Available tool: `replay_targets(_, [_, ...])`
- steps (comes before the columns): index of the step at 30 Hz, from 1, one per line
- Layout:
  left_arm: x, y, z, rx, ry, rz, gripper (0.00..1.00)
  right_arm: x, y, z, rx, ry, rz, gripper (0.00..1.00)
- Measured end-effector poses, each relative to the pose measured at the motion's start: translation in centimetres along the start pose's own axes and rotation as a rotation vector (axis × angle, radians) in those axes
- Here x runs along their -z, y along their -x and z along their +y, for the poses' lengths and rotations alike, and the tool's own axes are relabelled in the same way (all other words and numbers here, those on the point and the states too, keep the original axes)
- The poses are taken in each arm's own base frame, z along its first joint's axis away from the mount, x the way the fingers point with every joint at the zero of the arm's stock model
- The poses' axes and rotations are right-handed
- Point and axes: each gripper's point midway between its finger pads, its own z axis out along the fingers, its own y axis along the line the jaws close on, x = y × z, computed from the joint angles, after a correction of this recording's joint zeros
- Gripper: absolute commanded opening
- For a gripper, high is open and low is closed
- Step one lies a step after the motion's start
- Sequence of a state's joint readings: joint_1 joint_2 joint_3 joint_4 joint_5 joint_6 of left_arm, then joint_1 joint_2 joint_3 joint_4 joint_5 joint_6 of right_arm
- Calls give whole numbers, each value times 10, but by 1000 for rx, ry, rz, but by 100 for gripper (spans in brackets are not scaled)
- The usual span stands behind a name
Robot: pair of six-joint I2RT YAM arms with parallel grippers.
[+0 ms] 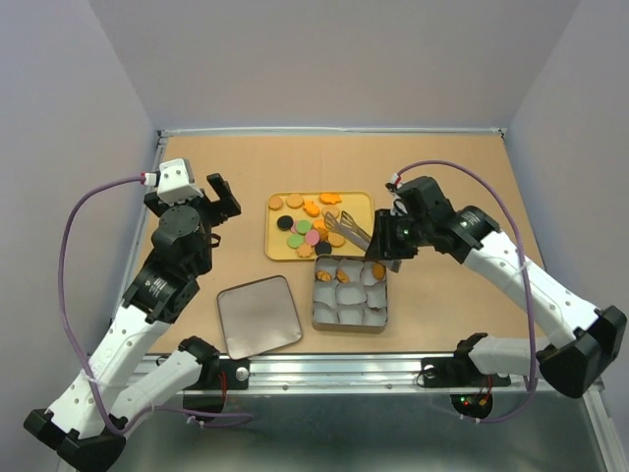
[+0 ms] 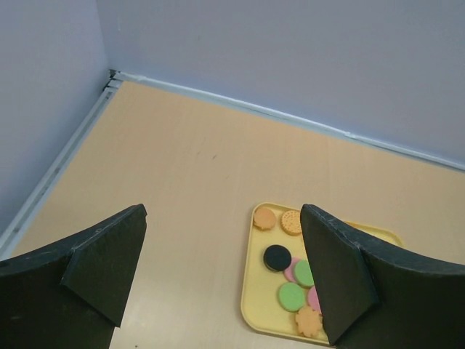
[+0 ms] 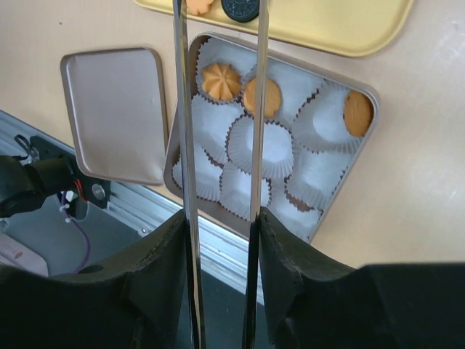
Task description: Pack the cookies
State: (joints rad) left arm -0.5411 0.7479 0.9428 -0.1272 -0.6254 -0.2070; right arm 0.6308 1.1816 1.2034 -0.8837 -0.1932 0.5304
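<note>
Right wrist view: right claw [image 3: 221, 240] clenched on metal tongs [image 3: 185, 145] above the tin [image 3: 370, 93], three cookies [image 3: 220, 81] in its paper cups [image 3: 272, 149], the rest on the yellow tray [image 3: 341, 33] beyond it, left claw [image 2: 223, 240] released; tongs twisting could drop a cookie outside the tin.

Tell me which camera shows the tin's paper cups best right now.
Right wrist: the tin sits close and mid-frame, three cookies lying in its cups, only the tongs crossing it. The top view shows it small, its far corner beside the right hand. The left wrist misses it.
</note>
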Motion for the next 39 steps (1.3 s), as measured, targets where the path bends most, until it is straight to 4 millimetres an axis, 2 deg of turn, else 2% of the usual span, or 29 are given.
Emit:
replay_targets(5, [7, -3, 19, -54, 61, 8, 99, -35, 0, 6, 23, 4, 53, 43])
replay_targets(15, [22, -32, 49, -116, 113, 25, 99, -55, 3, 11, 40, 29, 57, 43])
replay_targets(26, [21, -32, 53, -123, 146, 23, 99, -81, -9, 1, 32, 3, 119, 42])
replay_targets(39, [23, -26, 54, -107, 143, 0, 99, -98, -19, -1, 48, 6, 176, 38])
